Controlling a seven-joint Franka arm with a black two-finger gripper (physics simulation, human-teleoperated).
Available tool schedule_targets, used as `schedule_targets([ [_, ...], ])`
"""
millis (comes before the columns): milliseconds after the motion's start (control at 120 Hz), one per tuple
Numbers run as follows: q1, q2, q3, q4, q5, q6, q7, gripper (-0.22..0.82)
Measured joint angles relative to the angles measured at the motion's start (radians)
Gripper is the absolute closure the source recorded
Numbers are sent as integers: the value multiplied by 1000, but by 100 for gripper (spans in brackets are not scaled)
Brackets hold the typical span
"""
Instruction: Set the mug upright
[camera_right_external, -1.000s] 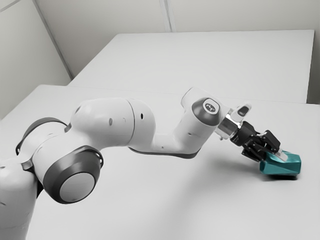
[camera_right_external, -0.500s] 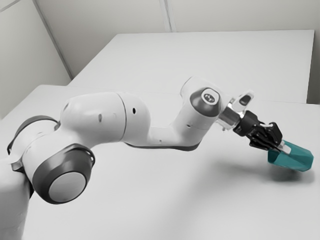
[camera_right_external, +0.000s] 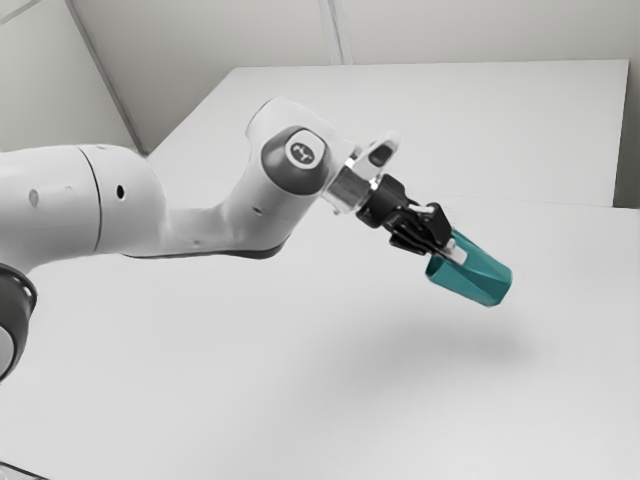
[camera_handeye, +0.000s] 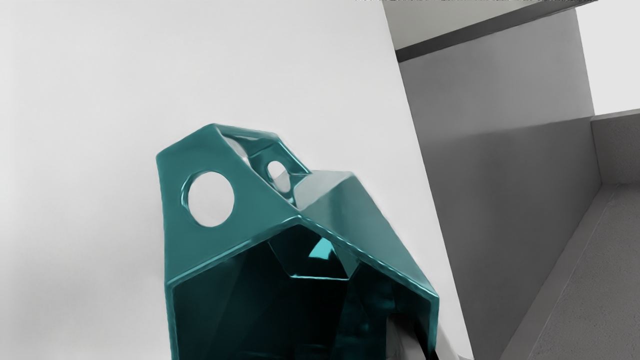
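From the exterior view's left, our arm (camera_right_external: 280, 200) enters at nine o'clock and angles down toward four, where our gripper (camera_right_external: 452, 251) grips the mug (camera_right_external: 482, 280) by its wall, one finger (camera_handeye: 401, 341) inside the mouth. We hold it above the table (camera_right_external: 300, 400), mouth toward ten o'clock, base toward four, presumably for room to swing it upright and lower it base first.

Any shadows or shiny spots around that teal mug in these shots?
Exterior view: a faint, soft-edged shadow on the pale table, below the mug. Wrist view: the mug's inside falls nearly black except for a bright cyan glint; thin highlights trace its rim.
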Motion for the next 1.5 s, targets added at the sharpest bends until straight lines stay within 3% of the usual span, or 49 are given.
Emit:
schedule_targets([
  [358, 182, -335, 5, -312, 219, 23, -22, 79],
  [592, 218, -415, 6, -346, 531, 4, -92, 79],
  [1092, 304, -411, 6, -361, 963, -114, -235, 79],
  [1500, 283, -297, 5, -343, 1060, -42, -295, 79],
])
